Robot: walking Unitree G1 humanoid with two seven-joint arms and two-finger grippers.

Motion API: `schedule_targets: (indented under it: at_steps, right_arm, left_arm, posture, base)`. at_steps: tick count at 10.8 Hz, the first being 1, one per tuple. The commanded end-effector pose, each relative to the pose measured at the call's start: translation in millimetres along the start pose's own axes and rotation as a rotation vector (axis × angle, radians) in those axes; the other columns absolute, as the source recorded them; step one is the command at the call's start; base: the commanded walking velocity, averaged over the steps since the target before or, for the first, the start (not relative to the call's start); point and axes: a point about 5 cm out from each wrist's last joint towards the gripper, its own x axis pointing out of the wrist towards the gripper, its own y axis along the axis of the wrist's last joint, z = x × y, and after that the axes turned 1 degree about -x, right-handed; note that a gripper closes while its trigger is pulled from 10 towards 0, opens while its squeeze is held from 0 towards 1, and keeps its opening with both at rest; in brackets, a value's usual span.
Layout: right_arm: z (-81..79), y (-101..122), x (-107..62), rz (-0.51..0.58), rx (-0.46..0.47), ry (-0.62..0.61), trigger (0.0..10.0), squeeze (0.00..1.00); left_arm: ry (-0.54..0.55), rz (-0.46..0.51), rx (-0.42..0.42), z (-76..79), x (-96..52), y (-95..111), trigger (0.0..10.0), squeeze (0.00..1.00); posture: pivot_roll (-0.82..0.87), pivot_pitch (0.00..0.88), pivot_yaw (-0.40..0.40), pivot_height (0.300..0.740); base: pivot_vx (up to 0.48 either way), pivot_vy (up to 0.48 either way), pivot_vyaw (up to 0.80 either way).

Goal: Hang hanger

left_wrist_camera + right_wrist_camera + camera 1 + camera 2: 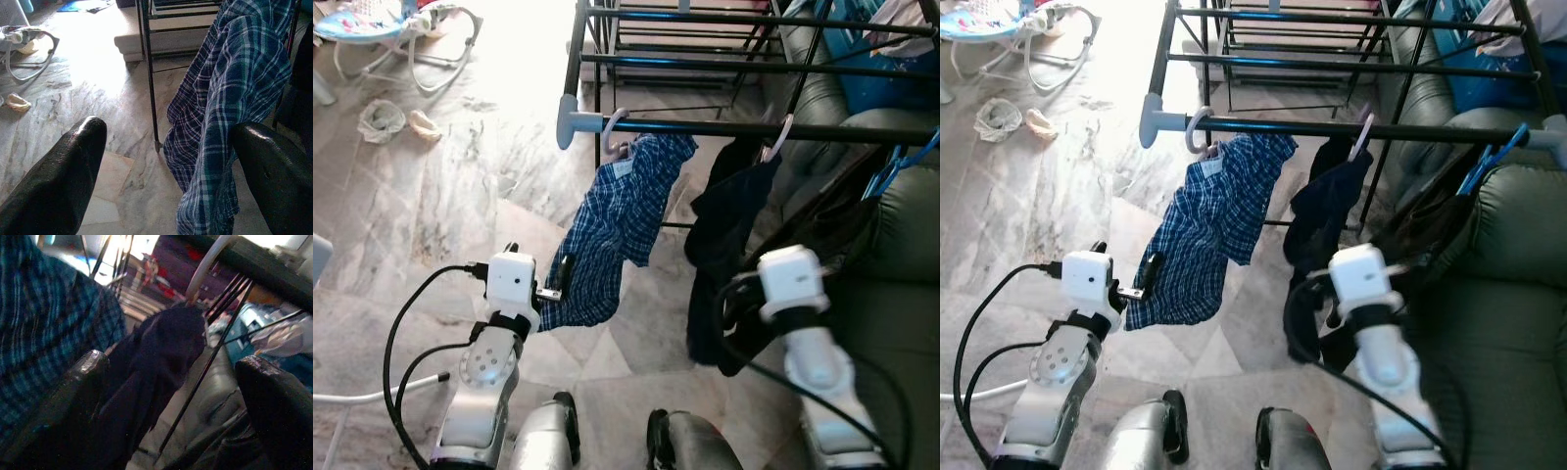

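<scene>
Plaid shirt [617,230] & dark garment [729,211], 2 hangers [612,125] on rack rail [744,129], both pincers spread.

dark garment [729,211] hides its hanger body | blue hanger [901,162] cut off at edge

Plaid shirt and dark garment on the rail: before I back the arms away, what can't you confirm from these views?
- Plaid shirt: its hanger's shoulders are covered by the cloth; just the white hook shows on the rail.
- Dark garment: in the head views its lower part is blocked by the right arm.
- Blue hanger: cut off by the picture's right edge.
</scene>
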Motion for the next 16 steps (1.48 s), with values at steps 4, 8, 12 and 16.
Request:
schedule_targets:
  at_steps: [4,8,12,16]
  right_arm:
    - [-2.3,2.8,-65.1,-0.116,0.085,0.018,10.0,0.00]
    - [10.0,14.7,-48.9,-0.102,0.135,-0.118,10.0,0.00]
    - [10.5,3.1,-24.0,-0.156,0.139,-0.119,10.0,0.00]
    - [27.1,1.9,21.9,-0.115,0.137,-0.202,10.0,0.00]
  left_arm:
    - [0.019,0.002,0.030,-11.0,-17.1,6.0,10.0,0.00]
    - [-0.004,0.001,0.030,-7.8,-12.8,10.9,10.0,0.00]
    - [0.042,0.000,-0.023,-2.1,-21.3,12.6,10.0,0.00]
    - [0.067,0.023,-0.016,-6.8,-17.4,21.6,10.0,0.00]
  posture:
    - [-0.04,0.258,0.022,0.740]
    - [-0.06,0.275,0.033,0.740]
    - [-0.02,0.275,-0.047,0.740]
    - [0.02,0.305,-0.056,0.740]
  base:
    - [0.000,0.000,0.00]
    - [0.000,0.000,0.00]
    - [0.000,0.000,-0.60]
    - [0.000,0.000,-0.33]
